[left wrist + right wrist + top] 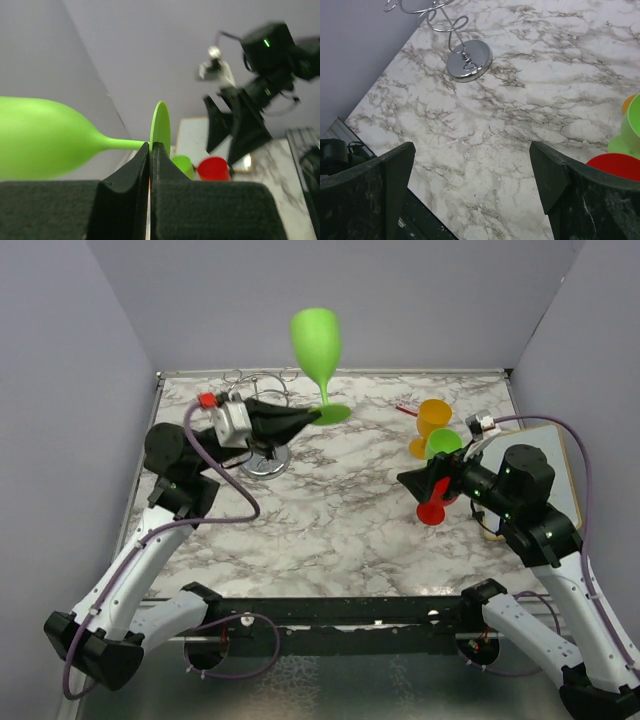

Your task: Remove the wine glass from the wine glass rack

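Note:
My left gripper is shut on the round foot of a lime-green wine glass and holds it up in the air, bowl upward, to the right of the chrome wine glass rack. In the left wrist view the foot stands edge-on between my closed fingers, with the bowl to the left. The rack shows empty in the right wrist view. My right gripper is open and empty above the table, right of centre; it also shows in the right wrist view.
An orange glass, a second green glass and a red one stand together at the right. A wooden-framed board lies at the right edge. Grey walls enclose the marble table.

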